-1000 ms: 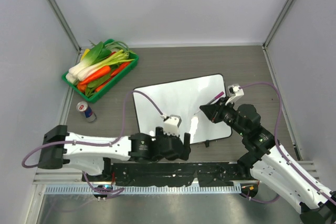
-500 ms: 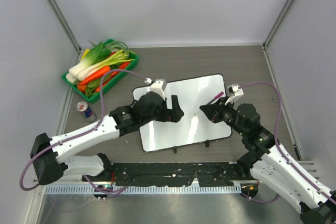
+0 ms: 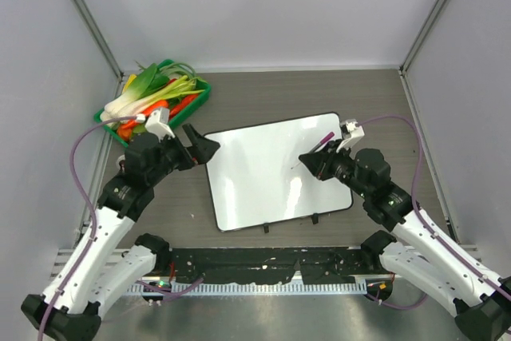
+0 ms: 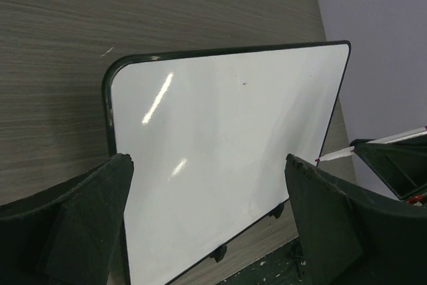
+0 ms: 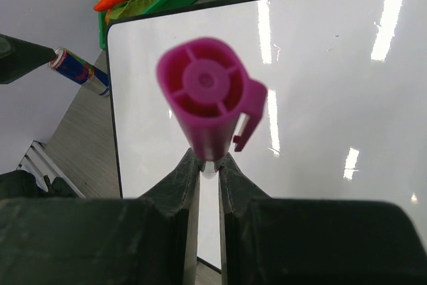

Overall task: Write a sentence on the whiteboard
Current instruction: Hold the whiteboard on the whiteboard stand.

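The large flat glossy whiteboard (image 3: 263, 177) with rounded corners and a thin black frame lies flat on the grey-brown wood-grain table (image 3: 263, 97), in the middle, turned a little. Its two small black clips (image 3: 314, 218) are on the long edge at 6 o'clock. I see no line of writing on it, only reflections of the lamps and one tiny dark speck, so I judge the sentence is not yet begun.

My right pincer (image 3: 313, 162) is over the board's 3 o'clock side and is clenched on a thin marker with a magenta cap on its back end (image 5: 203, 91). Its writing tip points toward 8 o'clock. The tip does not touch the surface.

My left pincer (image 3: 201, 143) is released, fingers spread wide, and holds nothing. It hovers just beside the board's corner at 10 o'clock. The green plastic tray (image 3: 201, 93) of leeks and carrots is further out at 10 o'clock, and a small drink can (image 5: 80, 71) stands on the table at the 9 o'clock side.

I think the board is stiff and light, and its face is very slippery. Under the pressure of the marker it may slide on the table. I would take it at the black frame near that corner, or press there, never on the white face. The marker is light and round, so it can twist between my fingers; a firm hold on the barrel is needed.
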`<state>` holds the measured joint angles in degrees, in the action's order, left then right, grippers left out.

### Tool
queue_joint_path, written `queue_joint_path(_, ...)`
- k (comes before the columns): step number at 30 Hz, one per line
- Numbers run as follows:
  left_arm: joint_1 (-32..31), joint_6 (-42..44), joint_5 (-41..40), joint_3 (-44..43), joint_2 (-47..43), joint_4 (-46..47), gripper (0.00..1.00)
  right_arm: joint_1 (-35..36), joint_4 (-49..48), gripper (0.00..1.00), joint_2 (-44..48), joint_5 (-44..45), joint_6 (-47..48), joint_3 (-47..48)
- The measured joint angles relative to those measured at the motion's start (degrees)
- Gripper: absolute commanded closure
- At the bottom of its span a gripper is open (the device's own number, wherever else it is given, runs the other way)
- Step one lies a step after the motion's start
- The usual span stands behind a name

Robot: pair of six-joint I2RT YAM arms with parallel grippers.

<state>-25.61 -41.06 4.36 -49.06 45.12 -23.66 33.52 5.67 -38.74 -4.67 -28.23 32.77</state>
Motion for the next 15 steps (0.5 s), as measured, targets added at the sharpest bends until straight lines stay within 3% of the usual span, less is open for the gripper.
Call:
queue_joint_path(8, 10.97, -0.52, 10.45, 10.10, -3.26, -0.83, 0.00, 0.00, -5.75, 0.98, -5.90, -2.60, -0.02, 1.51)
queue_joint_path(15, 13.29, -0.61, 16.72, 16.68, 0.07, 3.54, 0.06, 0.00, -9.20, 0.99, -10.69, -5.07, -0.48, 2.97)
